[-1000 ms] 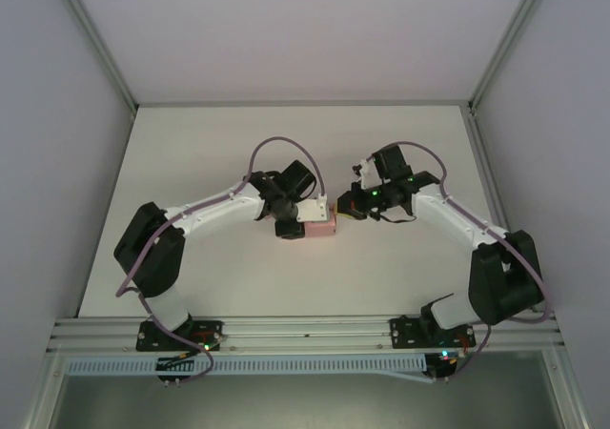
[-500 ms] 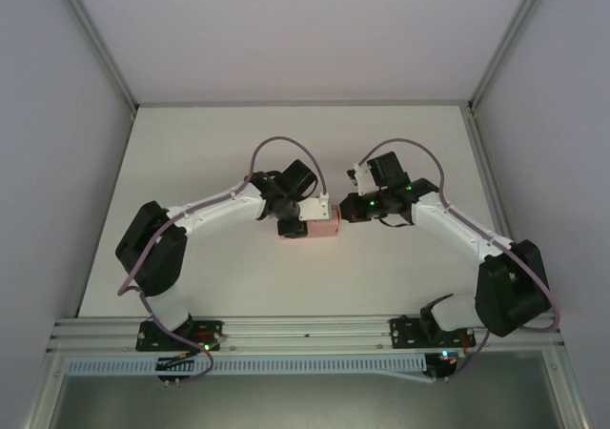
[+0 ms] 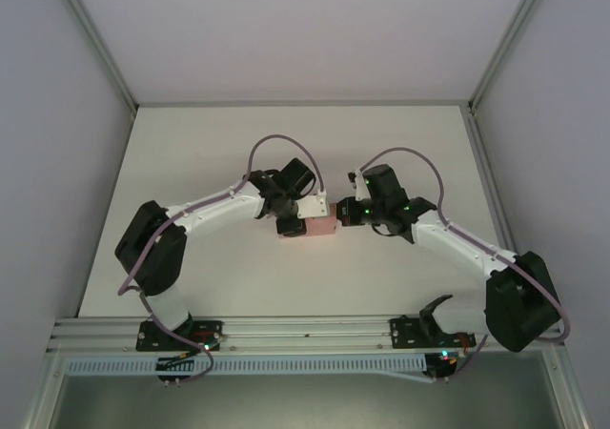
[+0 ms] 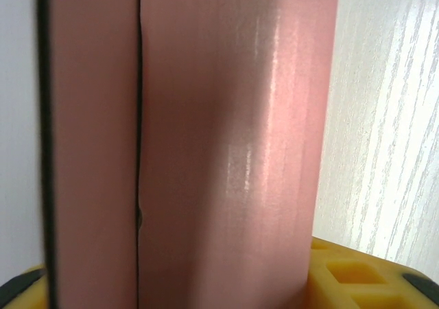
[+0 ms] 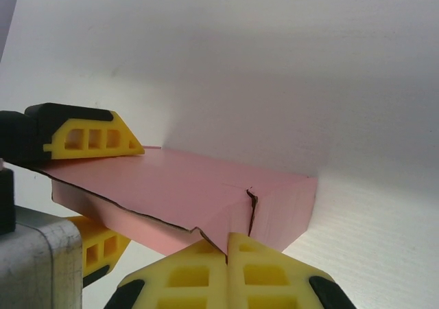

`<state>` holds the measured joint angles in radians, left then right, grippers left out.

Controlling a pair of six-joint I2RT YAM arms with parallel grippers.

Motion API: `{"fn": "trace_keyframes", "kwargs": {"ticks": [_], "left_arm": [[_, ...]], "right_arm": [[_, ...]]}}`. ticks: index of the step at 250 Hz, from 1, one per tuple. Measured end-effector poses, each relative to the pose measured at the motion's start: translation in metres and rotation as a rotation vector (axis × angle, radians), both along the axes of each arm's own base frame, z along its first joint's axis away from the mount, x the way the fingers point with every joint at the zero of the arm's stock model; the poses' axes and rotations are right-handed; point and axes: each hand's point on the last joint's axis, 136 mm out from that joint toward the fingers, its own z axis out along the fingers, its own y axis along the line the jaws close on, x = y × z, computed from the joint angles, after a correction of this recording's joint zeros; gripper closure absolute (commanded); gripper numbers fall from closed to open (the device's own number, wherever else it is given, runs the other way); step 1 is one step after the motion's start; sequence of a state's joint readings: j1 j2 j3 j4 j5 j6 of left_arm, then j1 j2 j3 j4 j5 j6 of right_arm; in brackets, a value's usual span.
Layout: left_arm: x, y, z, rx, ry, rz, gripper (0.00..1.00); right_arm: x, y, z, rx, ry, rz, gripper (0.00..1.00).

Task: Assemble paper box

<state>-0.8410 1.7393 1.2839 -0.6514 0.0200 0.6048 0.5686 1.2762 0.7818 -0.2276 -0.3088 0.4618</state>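
Midway between the side edges of the surface (image 3: 191, 153), the left end effector (image 3: 303, 227) clamps the paper box (image 3: 325, 227); the closed right end effector (image 5: 228, 248) touches its end.

1. White table (image 3: 191, 153) under soft, even light, with a faint wood grain up close.
2. Behind it, a plain pale grey back wall (image 3: 305, 29).
3. The left wall (image 3: 48, 162) and right wall (image 3: 562, 114) box it in, same lavender-grey.
4. Aluminium posts (image 3: 95, 43) slant up from both far corners.
5. At the near edge sits a silver rail (image 3: 305, 326), with a slotted white cable duct (image 3: 305, 364) just below.
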Motion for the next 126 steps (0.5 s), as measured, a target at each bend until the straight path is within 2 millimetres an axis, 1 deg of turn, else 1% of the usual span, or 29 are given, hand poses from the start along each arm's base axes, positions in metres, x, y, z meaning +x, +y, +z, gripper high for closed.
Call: {"fn": "trace_keyframes", "kwargs": {"ticks": [79,126], "left_arm": [[0.0022,-0.0004,0.0007,-0.008,-0.003,0.011,0.52],[0.0035,-0.0019,0.0015,-0.014,-0.009,0.01,0.52]], "right_arm": [[0.0076,-0.0027,-0.0033,-0.016,-0.063,-0.048,1.0],[0.0013,-0.0075,-0.0029,-0.066,-0.138,-0.015,1.0]]}}
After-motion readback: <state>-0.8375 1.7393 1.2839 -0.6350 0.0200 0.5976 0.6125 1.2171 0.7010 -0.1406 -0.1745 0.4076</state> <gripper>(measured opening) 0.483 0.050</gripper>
